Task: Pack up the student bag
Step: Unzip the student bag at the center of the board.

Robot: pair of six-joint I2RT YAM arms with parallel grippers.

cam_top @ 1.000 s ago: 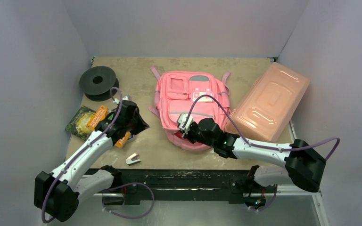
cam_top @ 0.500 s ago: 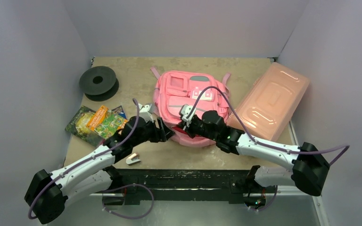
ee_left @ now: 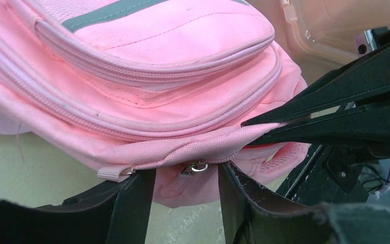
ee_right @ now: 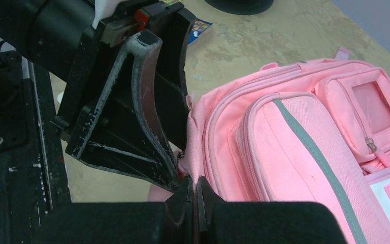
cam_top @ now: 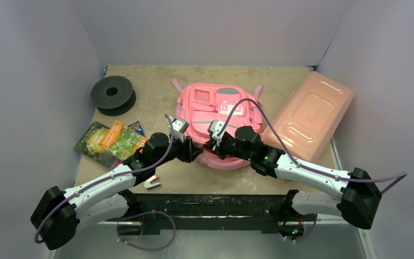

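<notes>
The student bag (cam_top: pixel 218 110), a pink backpack with a grey stripe, lies flat in the middle of the table. My right gripper (cam_top: pixel 216 145) is shut on the fabric edge at the bag's near end; the right wrist view shows its jaws (ee_right: pixel 194 192) pinching the pink cloth (ee_right: pixel 284 147). My left gripper (cam_top: pixel 192 151) is open right beside it. In the left wrist view its fingers (ee_left: pixel 132 198) straddle a small metal zipper pull (ee_left: pixel 198 166) under the bag's edge (ee_left: pixel 157 61), without touching it.
A rigid salmon-pink lidded box (cam_top: pixel 308 115) lies right of the bag. A black spool (cam_top: pixel 112 94) sits at the back left. Colourful packets (cam_top: pixel 112 141) lie at the left, and a small white object (cam_top: pixel 152 182) lies near the front edge.
My left arm has swung right from the packets to the bag's near end. My right gripper has risen slightly with the bag's edge in it.
</notes>
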